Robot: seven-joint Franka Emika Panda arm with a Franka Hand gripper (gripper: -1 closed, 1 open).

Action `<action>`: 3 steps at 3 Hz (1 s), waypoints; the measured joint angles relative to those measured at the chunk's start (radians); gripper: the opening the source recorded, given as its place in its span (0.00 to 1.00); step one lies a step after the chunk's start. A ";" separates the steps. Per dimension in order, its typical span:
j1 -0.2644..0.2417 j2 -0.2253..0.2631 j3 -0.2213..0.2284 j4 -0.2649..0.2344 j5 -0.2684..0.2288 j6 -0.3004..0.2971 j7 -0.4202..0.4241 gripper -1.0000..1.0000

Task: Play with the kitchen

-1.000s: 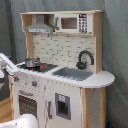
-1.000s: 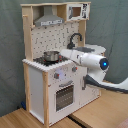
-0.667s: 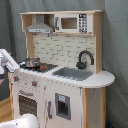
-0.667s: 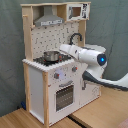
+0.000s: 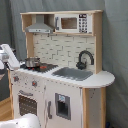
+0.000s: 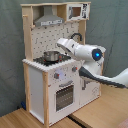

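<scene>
**Standing tall: toy kitchen meets robot arm**

Rising upright on the wooden floor (image 6: pixel 95 112), the kitchen (image 5: pixel 65 70) has its long axis vertical. We see its front face toward the first exterior view's lower left and the second exterior view's lower right. A metal pot (image 6: pixel 50 55) sits on the black stovetop (image 5: pixel 44 67). Our white arm (image 6: pixel 82 50) reaches over the counter; we cannot tell its fingers' state.
</scene>
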 joint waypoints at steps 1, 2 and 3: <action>-0.042 0.011 -0.003 0.063 0.000 -0.057 0.087 1.00; -0.087 0.025 -0.003 0.133 0.001 -0.121 0.173 1.00; -0.130 0.043 -0.003 0.206 0.004 -0.189 0.255 1.00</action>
